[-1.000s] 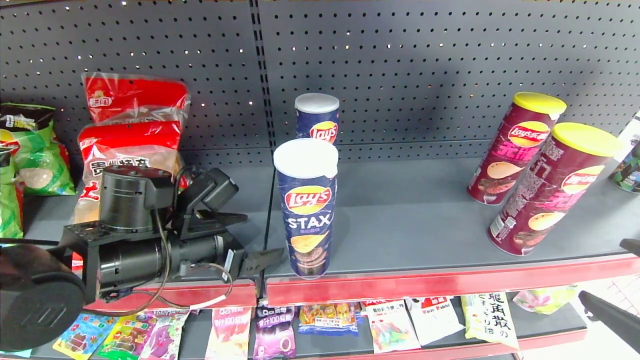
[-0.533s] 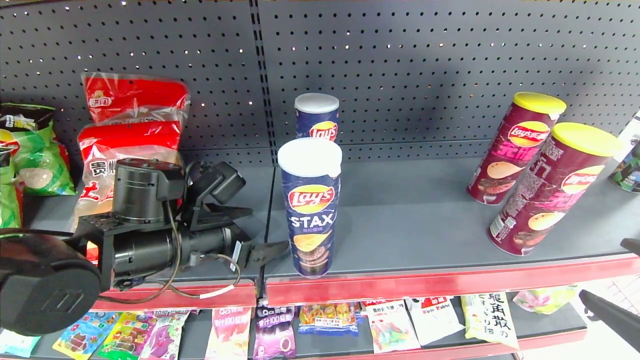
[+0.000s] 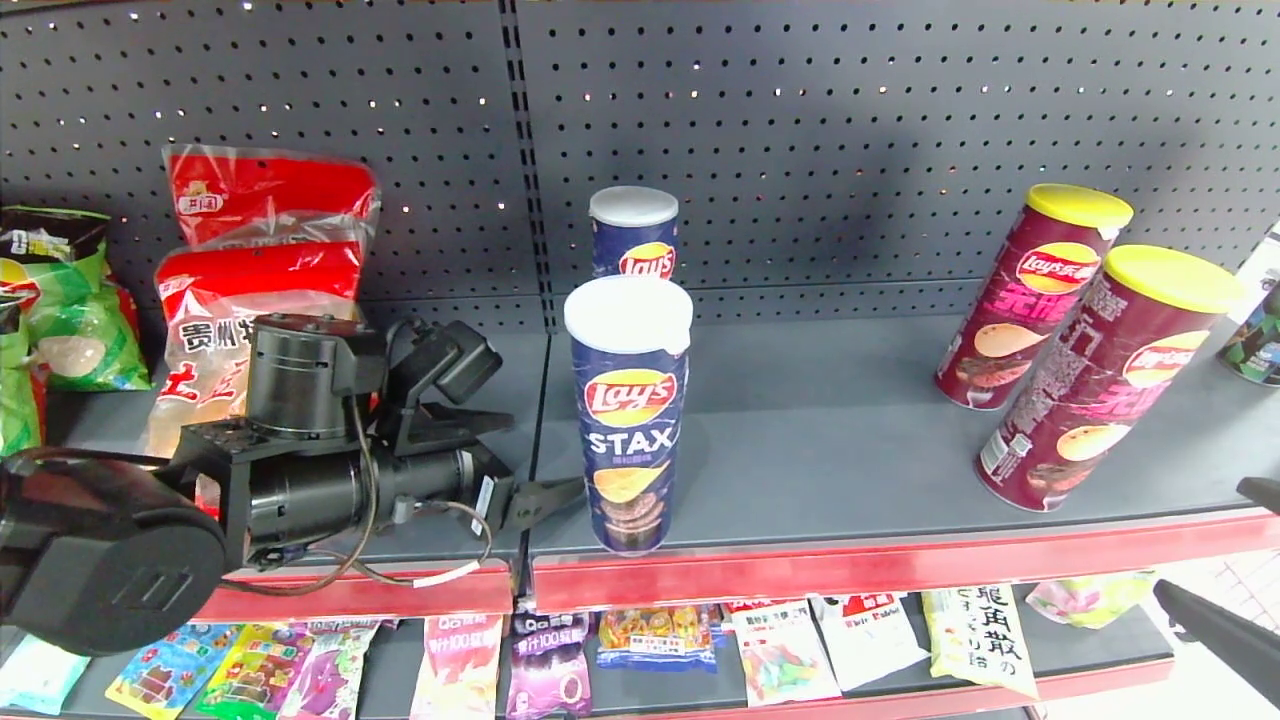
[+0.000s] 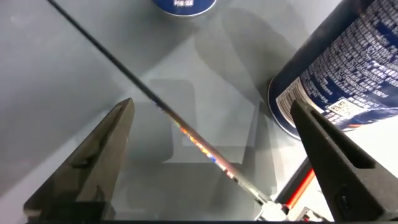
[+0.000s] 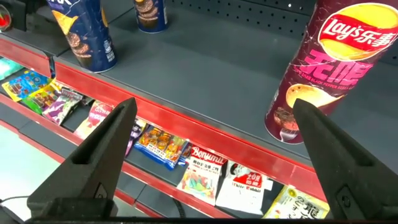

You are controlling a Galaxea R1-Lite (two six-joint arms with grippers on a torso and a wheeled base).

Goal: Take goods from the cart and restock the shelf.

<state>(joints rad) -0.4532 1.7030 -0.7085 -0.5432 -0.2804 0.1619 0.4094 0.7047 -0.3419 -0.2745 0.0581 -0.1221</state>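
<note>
A blue chip can (image 3: 628,420) with a white lid stands upright near the shelf's (image 3: 830,440) red front edge, and a second blue can (image 3: 633,232) stands behind it. My left gripper (image 3: 545,455) lies low over the shelf just left of the front can, open. In the left wrist view its fingers (image 4: 211,106) frame bare shelf, with the front can (image 4: 336,74) just outside one finger. My right gripper (image 5: 214,102) hangs open below the shelf edge at the right, in front of a maroon can (image 5: 323,68).
Two maroon cans (image 3: 1030,295) (image 3: 1110,375) with yellow lids stand at the right. Red snack bags (image 3: 255,270) and green bags (image 3: 60,320) fill the left. Small packets (image 3: 780,645) lie on the lower shelf. Bare shelf lies between the blue and maroon cans.
My left arm has moved to the right along the shelf, and the front blue can has shifted slightly right with it. The right arm has stayed still.
</note>
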